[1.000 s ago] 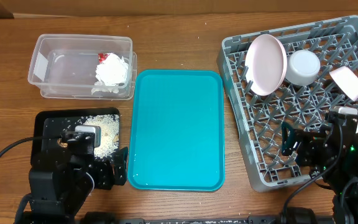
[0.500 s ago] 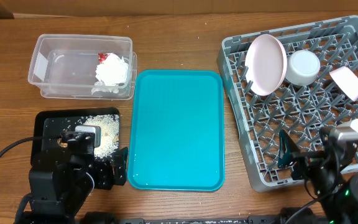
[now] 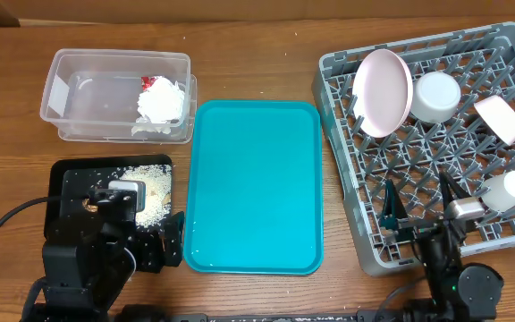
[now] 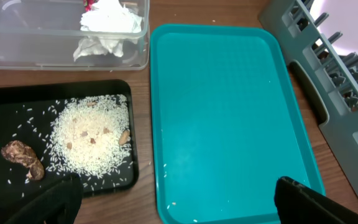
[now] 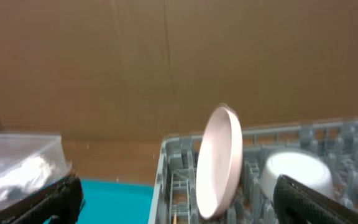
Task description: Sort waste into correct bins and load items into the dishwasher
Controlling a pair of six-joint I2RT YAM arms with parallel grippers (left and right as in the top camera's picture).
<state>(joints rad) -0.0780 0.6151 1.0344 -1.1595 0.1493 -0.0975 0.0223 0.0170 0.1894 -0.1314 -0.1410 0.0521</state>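
Black right gripper (image 5: 178,190): it has turned but is still over the near part of the dish rack (image 3: 365,246). Its fingers stand wide apart with nothing between them.
Right arm pose: it is folded close at the near table edge. The wrist is raised, so its camera looks level across the rack to a brown backdrop (image 5: 166,62).
Left gripper (image 4: 178,186): unchanged, released and empty. It hangs well above the near ends of the black tray (image 4: 123,90) and the teal tray (image 3: 253,183).
Black tray: it lies where it lay a second ago, with a heap of rice (image 4: 92,134) and a brown food lump (image 4: 22,158) on it.
White cup (image 3: 506,190): a second ago it was right at the gripper. Now it rests free in the near right part of the rack, seemingly on its side, apart from the fingers.
Teal tray: it is bare except for a few crumbs, with nothing to pick.
Meaning for the task: I judge that the cup is now loaded. With the teal tray bare, the sorting looks nearly finished.
Far part of rack: a pink plate (image 3: 383,91) stands on its edge and a white bowl (image 3: 436,97) is just beside it. A small pink dish (image 3: 500,118) is farther right.
Clear bin (image 3: 70,89): it holds a crumpled tissue (image 3: 161,100) with a red scrap, as before.
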